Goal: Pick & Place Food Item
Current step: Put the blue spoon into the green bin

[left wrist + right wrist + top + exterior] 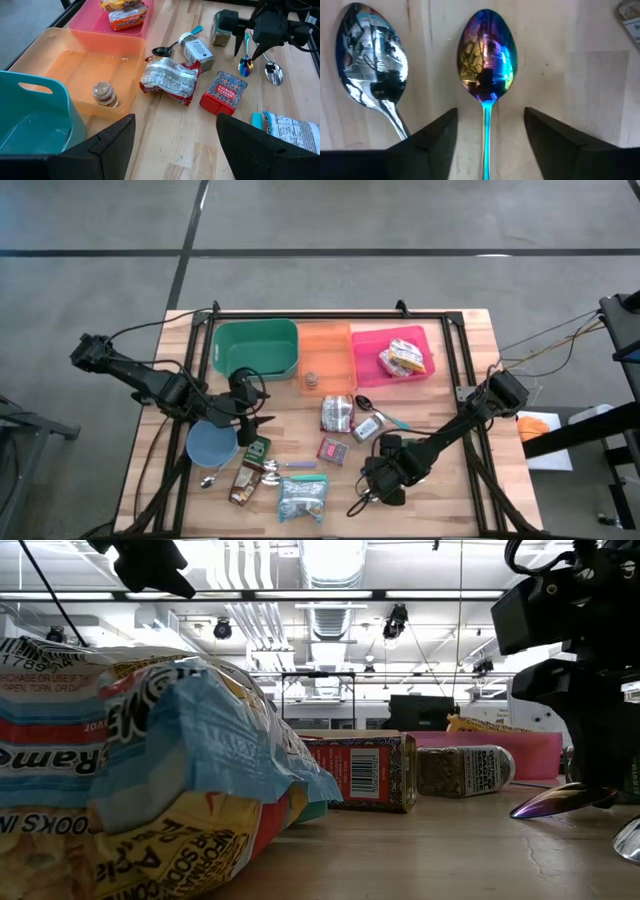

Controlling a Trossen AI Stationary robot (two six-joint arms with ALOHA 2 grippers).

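The right claw (372,492) hangs low over the lower right of the wooden counter (470,490), its fingers (427,142) apart and straddling the handle of an iridescent spoon (487,57) without visibly touching it. The spoon lies flat, its long axis in line with the claw and its bowl pointing away from the wrist. A silver spoon (370,55) lies just beside it, nearly parallel. Bare wood shows on the iridescent spoon's other side, toward the counter's middle.

The left claw (250,420) waits left of centre, near a blue bowl (212,446), fingers (107,145) spread and holding nothing. Ahead of it a crumpled snack packet (167,77), a red box (223,90) and a spice jar (196,50) crowd the counter's middle. Along the far edge sit green (255,347), orange (327,355) and pink (395,352) bins.
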